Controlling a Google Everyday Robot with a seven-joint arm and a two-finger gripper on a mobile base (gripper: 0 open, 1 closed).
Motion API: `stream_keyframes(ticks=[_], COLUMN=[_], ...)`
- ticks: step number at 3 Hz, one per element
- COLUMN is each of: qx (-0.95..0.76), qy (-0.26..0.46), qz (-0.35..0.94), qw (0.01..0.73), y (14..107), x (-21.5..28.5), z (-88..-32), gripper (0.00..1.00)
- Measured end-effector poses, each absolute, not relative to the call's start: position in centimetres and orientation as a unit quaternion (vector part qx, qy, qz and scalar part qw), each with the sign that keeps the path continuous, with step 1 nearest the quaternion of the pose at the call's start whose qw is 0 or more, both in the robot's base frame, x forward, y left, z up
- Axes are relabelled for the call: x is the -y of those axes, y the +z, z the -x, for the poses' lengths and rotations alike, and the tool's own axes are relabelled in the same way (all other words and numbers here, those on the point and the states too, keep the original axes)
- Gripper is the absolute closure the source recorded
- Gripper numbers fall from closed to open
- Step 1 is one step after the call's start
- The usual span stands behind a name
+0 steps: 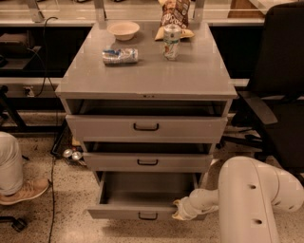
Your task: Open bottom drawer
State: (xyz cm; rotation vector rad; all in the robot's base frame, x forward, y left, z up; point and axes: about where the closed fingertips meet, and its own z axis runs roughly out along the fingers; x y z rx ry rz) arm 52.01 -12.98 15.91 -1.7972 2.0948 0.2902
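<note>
The grey cabinet (147,80) has three drawers. The bottom drawer (142,195) is pulled out, showing its plain grey inside, with its small black loop handle (147,217) on the front. The middle drawer (147,162) and the top drawer (146,127) stick out a little. My gripper (177,210) is at the right end of the bottom drawer's front, at its top edge. My white arm (247,199) fills the lower right.
On the cabinet top are a bowl (123,30), a lying can (119,55), a can (171,42) and a snack bag (175,13). A black office chair (278,80) stands to the right. A person's shoe (23,190) is on the floor at left.
</note>
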Motion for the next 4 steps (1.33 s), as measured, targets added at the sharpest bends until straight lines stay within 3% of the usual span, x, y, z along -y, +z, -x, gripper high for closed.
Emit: stream_keyframes(ticks=[1, 4], qx=[-0.742, -0.742], qy=[0.103, 0.103], qz=[0.637, 0.637], qw=[0.182, 0.182], y=[15.91, 15.91], x=[12.98, 12.97], z=[-52.01, -51.99], gripper=[1.00, 0.35])
